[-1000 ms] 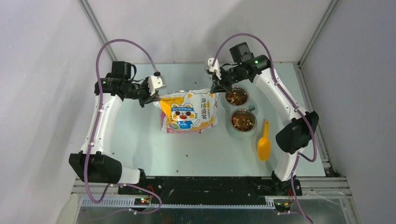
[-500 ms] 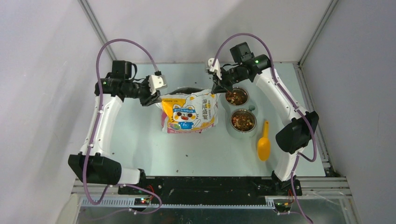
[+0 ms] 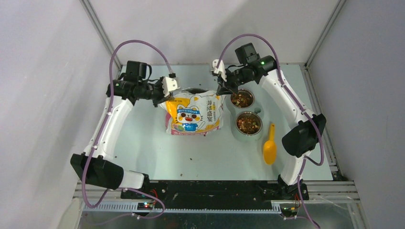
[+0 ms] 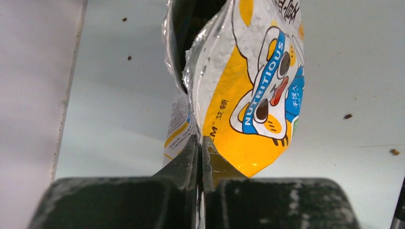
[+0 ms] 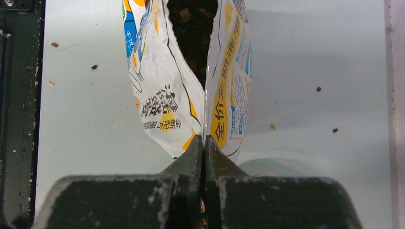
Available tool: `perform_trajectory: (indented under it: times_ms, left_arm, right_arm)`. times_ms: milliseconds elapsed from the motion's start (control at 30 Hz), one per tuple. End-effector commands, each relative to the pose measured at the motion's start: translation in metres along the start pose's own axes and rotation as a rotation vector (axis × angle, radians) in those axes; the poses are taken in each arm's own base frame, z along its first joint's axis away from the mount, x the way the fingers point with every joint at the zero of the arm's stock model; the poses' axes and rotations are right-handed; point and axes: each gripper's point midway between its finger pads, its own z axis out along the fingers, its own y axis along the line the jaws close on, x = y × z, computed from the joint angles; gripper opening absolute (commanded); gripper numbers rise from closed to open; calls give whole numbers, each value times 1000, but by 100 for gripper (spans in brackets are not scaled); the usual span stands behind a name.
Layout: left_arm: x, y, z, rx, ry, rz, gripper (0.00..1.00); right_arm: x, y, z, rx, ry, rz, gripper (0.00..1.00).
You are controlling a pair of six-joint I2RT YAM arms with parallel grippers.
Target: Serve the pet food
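at the centre of the top view, a printed bag (image 3: 193,114) with a cartoon cat, standing on the worktop (image 3: 143,138), mouth open toward the upper edge of the frame. left tool (image 3: 164,97) at the upper left corner of the bag, clamped on the bag edge; in the left wrist view, both fingers pressed flat together with the thin foil seam caught between them. right tool (image 3: 221,90) at the upper right corner of the bag, likewise closed tight on the opposite seam, as seen at the bottom centre of the right wrist view.

between the two seams, a dark opening, with pet food (image 5: 185,15) visible inside as small brown pellets, at the top centre of the right wrist view. more pet food to the right of the bag in the top view: heaped in a far bowl (image 3: 252,101) just beside the right tool, and in a near bowl (image 3: 261,128) directly below it in the frame.

yellow scoop (image 3: 270,148) lying flat on the worktop, to the lower right of the near bowl, handle end just beside the rim. a few loose pellets scattered on the worktop around the bag.
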Motion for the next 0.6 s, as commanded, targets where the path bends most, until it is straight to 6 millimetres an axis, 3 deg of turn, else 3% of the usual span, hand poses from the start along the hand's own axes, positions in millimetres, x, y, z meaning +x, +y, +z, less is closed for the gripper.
perform_trajectory:
  times_ms: [0, 200, 367, 567]
  left_arm:
    - [-6, 10, -10, -26, -15, 33, 1]
    - [3, 12, -29, -41, -14, -38, 0]
    - [-5, 11, -27, -60, -50, -40, 0]
    - [-9, 9, -26, -50, -47, -29, 0]
  right_arm:
    - [-23, -15, -28, 97, -40, -81, 0]
    - [-21, -17, -30, 107, -56, -74, 0]
    - [-36, -11, -15, 86, -98, -119, 1]
    - [-46, -2, 3, 23, -97, -153, 23]
